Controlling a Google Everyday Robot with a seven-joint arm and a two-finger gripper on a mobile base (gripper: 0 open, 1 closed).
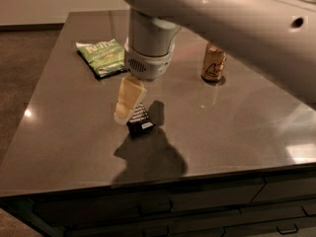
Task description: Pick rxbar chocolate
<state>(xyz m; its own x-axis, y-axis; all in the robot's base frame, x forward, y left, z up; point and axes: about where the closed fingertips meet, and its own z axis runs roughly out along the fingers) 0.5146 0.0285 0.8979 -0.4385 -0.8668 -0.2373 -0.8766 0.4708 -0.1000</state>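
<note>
The rxbar chocolate (pixel 140 121), a small flat black wrapper bar with white text, lies near the middle of the dark table (pixel 237 127). My gripper (pixel 124 113) hangs from the big grey wrist and reaches down right over the bar's far left end, covering part of it. It does not touch the bar. The arm's shadow falls on the table just in front of the bar.
A green snack bag (pixel 102 57) lies at the back left of the table. A gold drink can (pixel 214 63) stands upright at the back right. The table's front edge runs below the bar, with drawers under it.
</note>
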